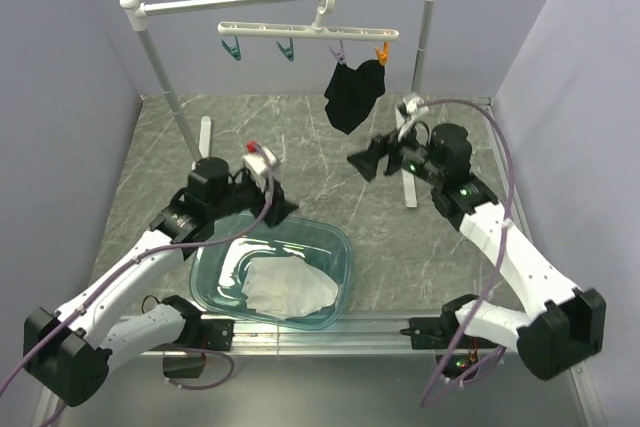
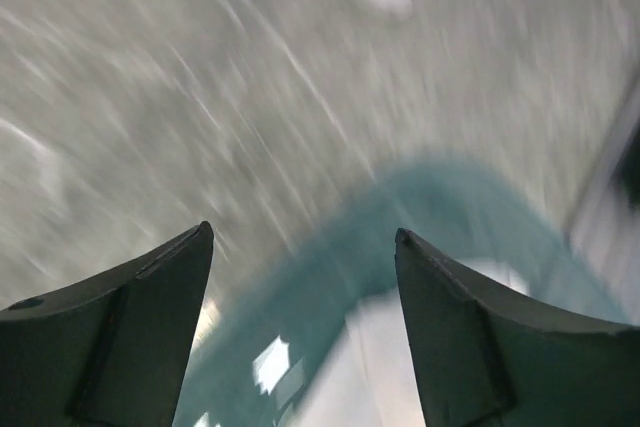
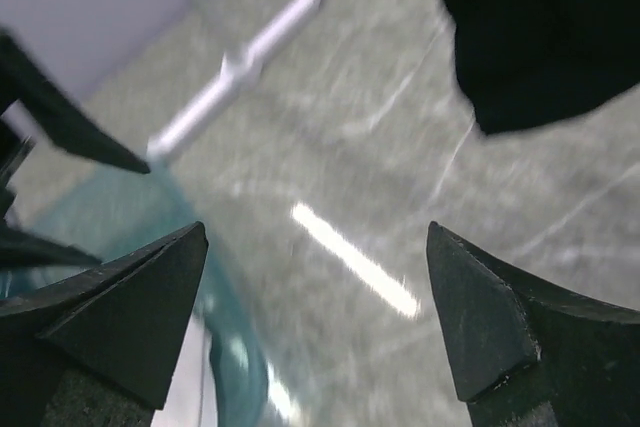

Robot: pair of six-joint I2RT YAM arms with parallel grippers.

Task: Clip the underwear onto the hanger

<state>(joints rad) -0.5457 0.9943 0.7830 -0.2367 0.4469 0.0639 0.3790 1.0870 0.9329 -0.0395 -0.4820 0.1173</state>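
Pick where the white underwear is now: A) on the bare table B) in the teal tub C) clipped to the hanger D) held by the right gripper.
B: the underwear lies in the tub; only a black garment hangs from the hanger.

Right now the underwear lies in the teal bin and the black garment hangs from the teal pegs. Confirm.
Wrong pegs: the top external view shows the black garment on the purple peg and orange peg. The underwear does lie in the bin.
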